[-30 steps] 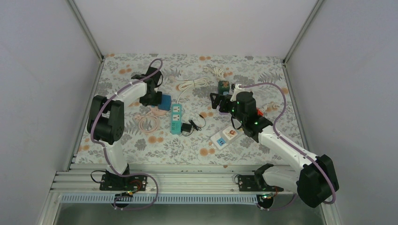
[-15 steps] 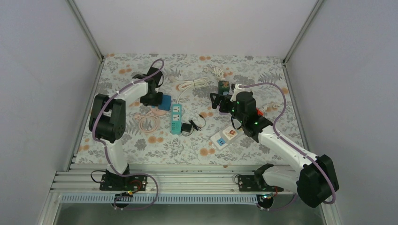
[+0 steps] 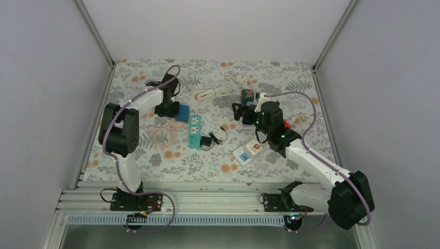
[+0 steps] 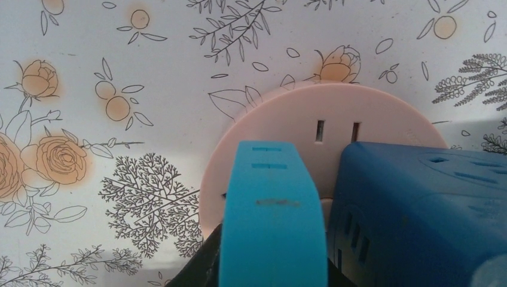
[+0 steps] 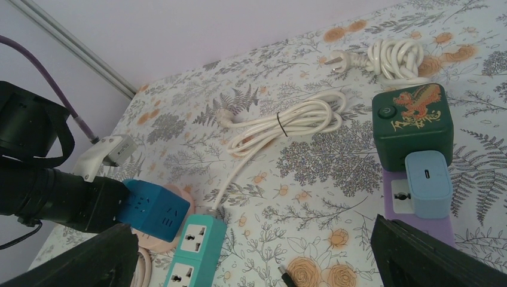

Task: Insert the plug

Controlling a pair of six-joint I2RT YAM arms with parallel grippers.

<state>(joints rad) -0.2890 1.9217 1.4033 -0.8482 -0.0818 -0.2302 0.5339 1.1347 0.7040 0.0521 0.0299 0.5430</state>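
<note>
My left gripper point(image 3: 167, 109) is at the back left, shut on a light blue plug point(image 4: 272, 221). The plug stands upright between the black fingers point(image 4: 194, 269), just in front of a round pink socket point(image 4: 326, 128) with two slots showing. A dark blue cube socket point(image 4: 418, 215) sits on the pink socket's right side, a narrow gap from the plug; it also shows in the top view point(image 3: 181, 112) and the right wrist view point(image 5: 152, 209). My right gripper point(image 3: 241, 111) is open and empty above the mat, its fingers point(image 5: 78, 257) wide apart.
A teal power strip point(image 3: 194, 130) with a white cable point(image 3: 212, 93) lies mid-table, a black adapter point(image 3: 210, 140) beside it. A green cube point(image 5: 412, 116), a purple strip point(image 5: 397, 197) holding a pale blue charger point(image 5: 427, 185), a white strip point(image 3: 250, 151) and a pink cable coil point(image 3: 163, 136) lie around.
The left arm's elbow has shifted slightly to the right; its gripper stays at the blue cube and pink socket. The right arm has not moved.
</note>
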